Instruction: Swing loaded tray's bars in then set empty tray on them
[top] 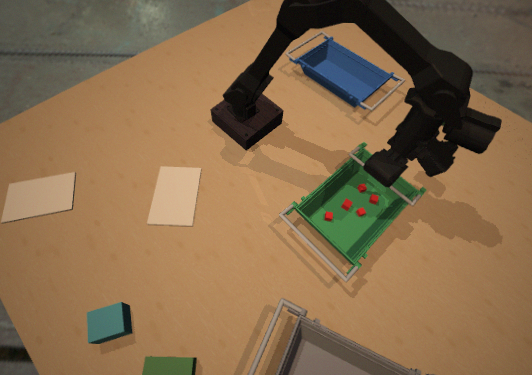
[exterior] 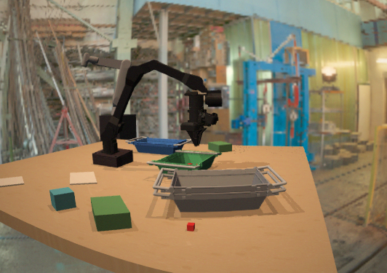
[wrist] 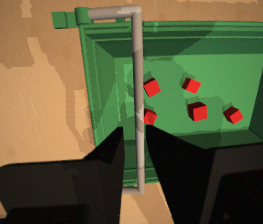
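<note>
The green tray (top: 320, 191) (exterior: 209, 163) (wrist: 99, 60) stands on the table with several small red blocks (top: 347, 204) (wrist: 198, 112) inside. Its far bar (top: 401, 194) (wrist: 138, 75) lies inward of the end rim, over the tray's opening. Its near bar (top: 314, 248) (exterior: 174, 165) is swung out over the other end. My gripper (exterior: 196, 144) (wrist: 134, 131) points down above the far end; its fingers are slightly open, one on each side of the far bar, with gaps beside it. The top view hides the fingertips. The blue tray (top: 330, 89) (exterior: 158, 148) is empty, bars out.
Grey trays (exterior: 221, 203), nested, stand at the front; one shows in the top view (top: 345, 331). A teal block (top: 105, 324) (exterior: 62, 199), a green block (exterior: 110, 214), a loose red block (exterior: 190, 226) and two pale flat sheets (top: 175, 196) (top: 40, 197) also lie there.
</note>
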You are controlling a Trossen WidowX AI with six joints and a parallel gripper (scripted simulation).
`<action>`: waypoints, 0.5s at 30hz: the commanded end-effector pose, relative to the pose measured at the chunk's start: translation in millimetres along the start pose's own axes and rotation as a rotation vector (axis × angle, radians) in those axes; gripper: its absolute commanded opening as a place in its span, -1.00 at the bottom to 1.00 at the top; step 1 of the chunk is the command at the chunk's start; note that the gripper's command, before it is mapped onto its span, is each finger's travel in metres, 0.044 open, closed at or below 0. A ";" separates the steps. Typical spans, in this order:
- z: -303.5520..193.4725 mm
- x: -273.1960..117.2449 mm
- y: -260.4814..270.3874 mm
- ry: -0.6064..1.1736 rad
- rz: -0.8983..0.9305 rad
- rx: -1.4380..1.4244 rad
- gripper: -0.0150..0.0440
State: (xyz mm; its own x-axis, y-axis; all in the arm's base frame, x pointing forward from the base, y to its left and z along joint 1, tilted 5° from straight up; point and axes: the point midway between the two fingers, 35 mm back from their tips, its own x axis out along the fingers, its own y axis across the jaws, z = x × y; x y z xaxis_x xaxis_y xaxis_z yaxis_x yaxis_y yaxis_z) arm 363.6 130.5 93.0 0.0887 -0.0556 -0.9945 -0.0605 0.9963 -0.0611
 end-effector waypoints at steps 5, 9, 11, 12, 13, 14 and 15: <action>0.3 0.7 -0.2 0.000 0.000 0.000 -0.21; 0.3 0.7 -0.2 0.000 0.000 0.000 -0.21; 0.6 -1.4 -0.1 0.000 0.000 0.000 -0.21; 1.0 -5.2 0.0 0.000 0.000 0.000 -0.21; 1.6 -10.9 0.2 0.000 0.000 0.000 -0.21; 2.2 -18.6 0.5 0.000 0.000 0.000 -0.21; 2.7 -27.2 0.6 0.000 0.000 0.000 -0.21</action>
State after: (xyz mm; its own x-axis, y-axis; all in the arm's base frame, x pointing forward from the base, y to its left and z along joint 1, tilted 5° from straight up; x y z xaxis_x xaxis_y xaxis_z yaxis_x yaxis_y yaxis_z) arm 363.4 130.5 101.1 0.0833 -0.0577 -0.9948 -0.0611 0.9961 -0.0629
